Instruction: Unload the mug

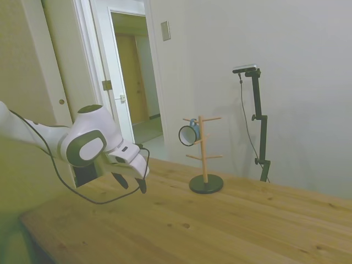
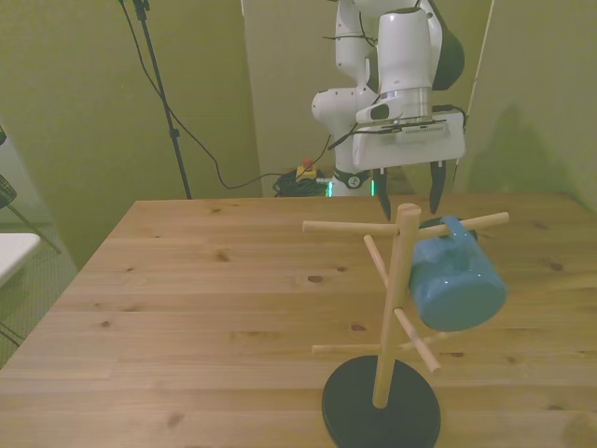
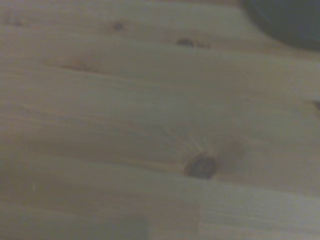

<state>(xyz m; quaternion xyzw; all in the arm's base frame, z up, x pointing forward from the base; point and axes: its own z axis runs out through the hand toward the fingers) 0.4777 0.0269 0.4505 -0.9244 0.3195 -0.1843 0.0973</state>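
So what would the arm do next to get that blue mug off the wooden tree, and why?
Probably move toward the mug first. It hangs by its handle on an upper peg of the peg tree, while the gripper, its fingers apart and holding nothing, hangs above the table well short of the tree. It has to close that gap before it can grasp anything.

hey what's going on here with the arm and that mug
A white robot arm is set to take the mug off the wooden peg tree, but it hasn't touched it yet. The blue mug hangs by its handle from an upper peg, tilted, on the front view's right. The gripper hovers above the table, apart from the tree, jaws open and empty.
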